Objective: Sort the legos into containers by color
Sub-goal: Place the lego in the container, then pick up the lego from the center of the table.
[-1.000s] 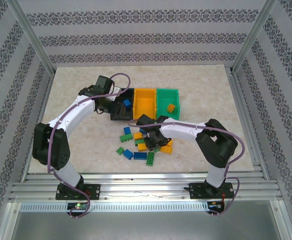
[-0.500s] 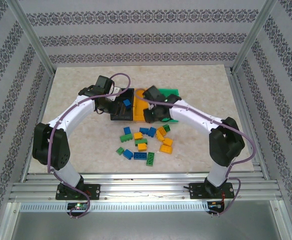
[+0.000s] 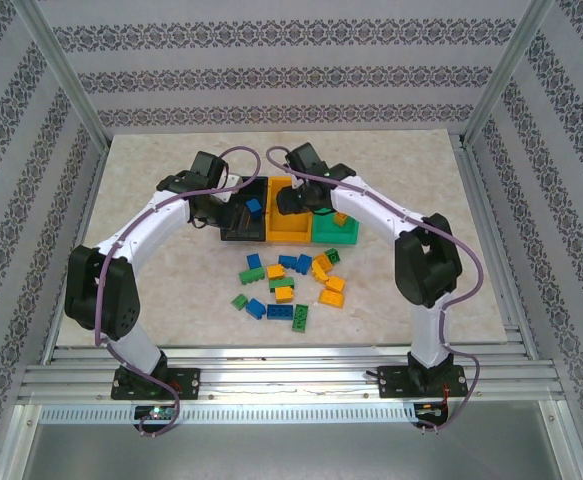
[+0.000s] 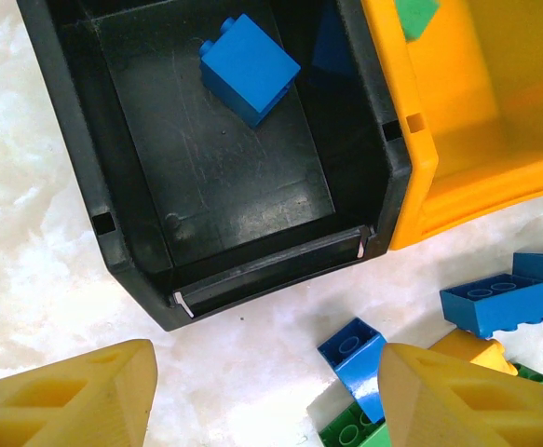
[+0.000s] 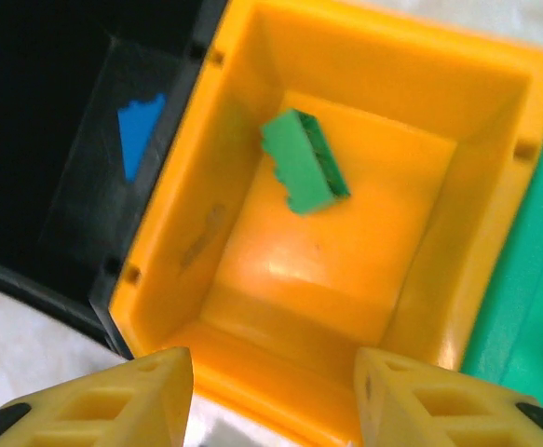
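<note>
**Green brick in the orange bin; both grippers empty**

Overhead view is giving the layout. The left gripper (image 3: 235, 213) is hanging over the black bin (image 3: 241, 238). The right gripper (image 3: 293, 200) is hanging over the orange bin (image 3: 289, 237). The orange bin is sitting between the black one and the green bin (image 3: 337, 238), all three touching in a row on the table (image 3: 421, 200). A yellow brick (image 3: 341, 217) is lying in the green bin. The loose bricks (image 3: 291, 285), in blue, green and yellow-orange, are lying scattered on the table near the bins' front walls. From up here both sets of jaws are too small and dark to read.

Right wrist view is supplying the gap. The right gripper's two yellow fingertips (image 5: 103, 400) are standing apart with nothing between them. Beyond them a green brick (image 5: 304, 160) is showing inside the orange bin, tilted and slightly blurred. Whether it is resting on the floor or in the air, I cannot tell.

Left wrist view is doing the same for the other arm. Its fingertips (image 4: 66, 396) are standing apart and empty, just in front of the black bin's near wall. A blue brick (image 4: 250, 67) is lying on that bin's floor toward the far end. A scrap of green is also showing inside the orange bin at the frame's top edge, and a few loose blue pieces are lying beside the black bin's near right corner.
</note>
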